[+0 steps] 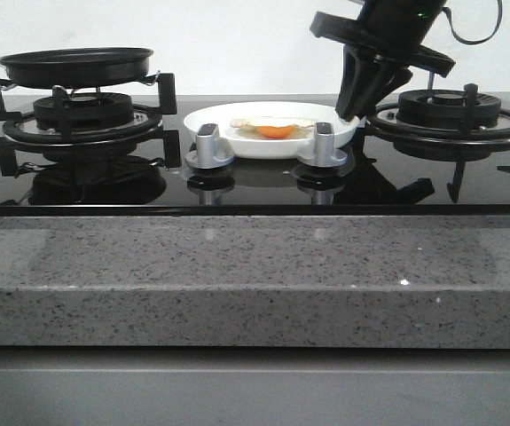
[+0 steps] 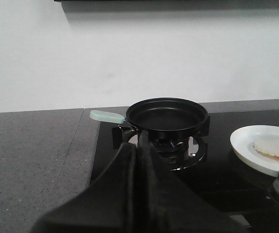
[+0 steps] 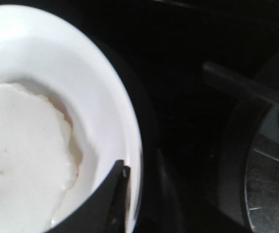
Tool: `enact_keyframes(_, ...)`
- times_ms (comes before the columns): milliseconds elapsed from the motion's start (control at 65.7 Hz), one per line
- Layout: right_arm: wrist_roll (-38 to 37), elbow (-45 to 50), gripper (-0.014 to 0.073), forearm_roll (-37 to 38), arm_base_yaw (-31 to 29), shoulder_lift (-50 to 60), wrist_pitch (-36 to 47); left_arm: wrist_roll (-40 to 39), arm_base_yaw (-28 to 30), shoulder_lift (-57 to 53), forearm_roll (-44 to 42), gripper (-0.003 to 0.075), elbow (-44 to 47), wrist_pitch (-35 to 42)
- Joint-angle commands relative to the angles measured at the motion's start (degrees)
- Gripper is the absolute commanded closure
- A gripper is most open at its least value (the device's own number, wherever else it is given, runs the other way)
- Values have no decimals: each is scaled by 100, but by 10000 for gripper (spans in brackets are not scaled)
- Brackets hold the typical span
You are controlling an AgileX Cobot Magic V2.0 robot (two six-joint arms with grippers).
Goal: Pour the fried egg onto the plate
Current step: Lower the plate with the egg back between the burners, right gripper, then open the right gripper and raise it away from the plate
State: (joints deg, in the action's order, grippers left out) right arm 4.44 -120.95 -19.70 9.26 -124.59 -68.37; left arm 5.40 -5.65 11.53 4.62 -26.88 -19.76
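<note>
**Inspector:** Since the fried egg (image 1: 272, 130) already lies flat in the plate (image 1: 237, 142), why is your right claw (image 1: 354, 112) at the rim?

**Operator:** I am reaching for the plate. My right claw straddles its rim on the side nearest the right burner (image 1: 450, 115); the right wrist view shows one finger (image 3: 111, 204) inside the rim, beside the egg's white edge. I judge it still open at the rim, though the outer finger is dark against the hob (image 1: 255, 191).

**Inspector:** And the plate's position?

**Operator:** It sits on the glass between the two burners, just behind the two grey knobs (image 1: 210, 146), so the pour is short.

**Inspector:** The pan (image 1: 75, 67)?

**Operator:** Empty, level on the left burner's grate (image 1: 82, 120), pale handle (image 2: 106, 116) pointing away from the plate.

**Inspector:** Your left claw (image 2: 138, 145)?

**Operator:** Pressed together, holding nothing, hanging well short of the pan and aimed at it.

**Inspector:** Status?

**Operator:** I judge the transfer done.
</note>
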Motion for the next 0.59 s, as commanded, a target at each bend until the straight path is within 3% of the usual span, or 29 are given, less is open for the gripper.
enact_keyframes(0,3,-318,345,33,-24,396,-53,-54,-47,53,43,739,-145,515)
enact_keyframes(198,3,-998,357,199,-24,485,-740,-54,-47,53,43,739,-145,515)
enact_keyframes(289,-1,-1127,426,200,-24,638,-797,-54,-47,53,43,739,-145,515)
enact_keyframes(472,-1,-1127,652,429,-24,952,-807,-54,-47,53,43,739,-145,515)
enact_keyframes(579,-51,-1127,651,701,-24,1153,-812,-54,-47,53,43,739,-145,515)
